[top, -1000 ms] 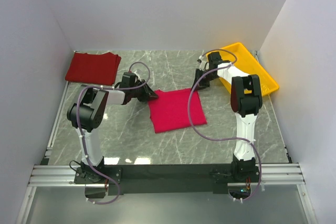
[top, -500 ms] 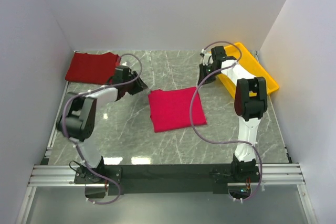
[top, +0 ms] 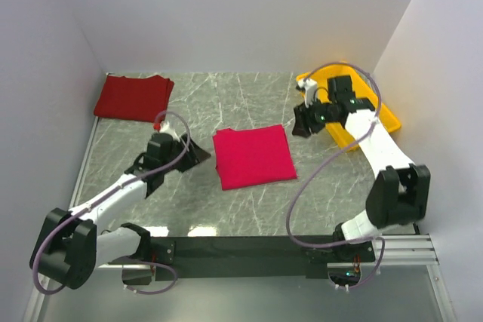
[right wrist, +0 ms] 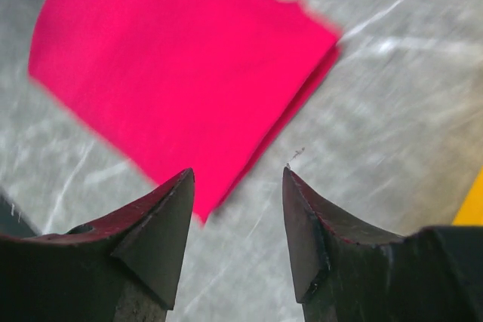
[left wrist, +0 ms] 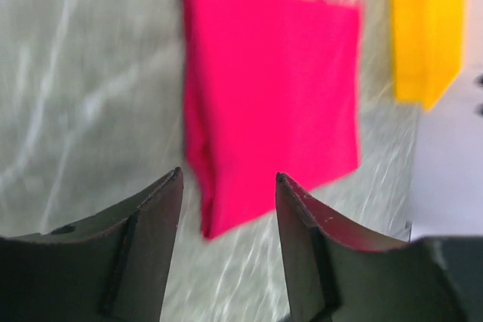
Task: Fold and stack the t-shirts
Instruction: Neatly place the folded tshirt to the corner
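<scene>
- Two sets of jaws, on the left gripper (left wrist: 228,177) and the right gripper (right wrist: 238,174), stand apart and hold nothing.
- Between the arms, the bright pink-red cloth t-shirt (top: 253,157) lies folded flat on the grey stone table (top: 249,103).
- The dark red cloth t-shirt (top: 134,97) lies folded in the far left corner, well apart.
- Folding looks done; stacking is left.

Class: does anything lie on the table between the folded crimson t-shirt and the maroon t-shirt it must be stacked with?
Nothing visible: only bare table separates the crimson t-shirt from the maroon t-shirt. The left gripper sits beside that path.
</scene>
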You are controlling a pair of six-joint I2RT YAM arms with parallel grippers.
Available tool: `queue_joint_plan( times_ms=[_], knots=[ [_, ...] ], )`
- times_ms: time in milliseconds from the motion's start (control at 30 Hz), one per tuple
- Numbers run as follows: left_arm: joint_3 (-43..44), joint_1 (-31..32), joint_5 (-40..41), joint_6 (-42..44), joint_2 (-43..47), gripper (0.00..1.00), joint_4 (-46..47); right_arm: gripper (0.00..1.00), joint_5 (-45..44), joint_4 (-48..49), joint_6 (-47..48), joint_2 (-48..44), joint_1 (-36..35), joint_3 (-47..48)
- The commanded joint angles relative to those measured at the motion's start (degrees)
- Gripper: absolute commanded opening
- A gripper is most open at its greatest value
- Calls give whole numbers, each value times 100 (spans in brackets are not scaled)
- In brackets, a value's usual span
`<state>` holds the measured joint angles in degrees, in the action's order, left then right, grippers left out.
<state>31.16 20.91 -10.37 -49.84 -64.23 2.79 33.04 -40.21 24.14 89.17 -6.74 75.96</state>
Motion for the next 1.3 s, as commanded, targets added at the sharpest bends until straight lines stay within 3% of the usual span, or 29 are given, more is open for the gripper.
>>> queue_joint_plan(
  times_ms=[0, 133, 267, 433, 667, 1000, 1267],
  knots=[
    [-608, 168, -219, -684, 59, 58, 388, 58, 404, -119, 547, -636, 112, -669],
    [-866, 221, -360, -878, -448, 73, 1301, 62, 537, -110, 539, -1287, 129, -1171],
    [-603, 361, -334, -808, -1178, 76, 1523, 62, 634, -84, 443, -1542, 191, -1513],
    [39, 686, -290, -851, -2135, 83, 1427, 63, 678, -40, 328, -1709, 244, -1725],
    [654, 994, 245, -1176, -2867, 83, 575, 63, 722, -14, 284, -1832, 384, -1822],
    [795, 1275, 141, -1414, -3473, 68, 1030, 63, 836, -40, 284, -1841, 604, -1831],
    [954, 1320, -149, -1238, -3650, 45, 1145, 63, 880, -75, 337, -1868, 797, -1875]
  ],
)
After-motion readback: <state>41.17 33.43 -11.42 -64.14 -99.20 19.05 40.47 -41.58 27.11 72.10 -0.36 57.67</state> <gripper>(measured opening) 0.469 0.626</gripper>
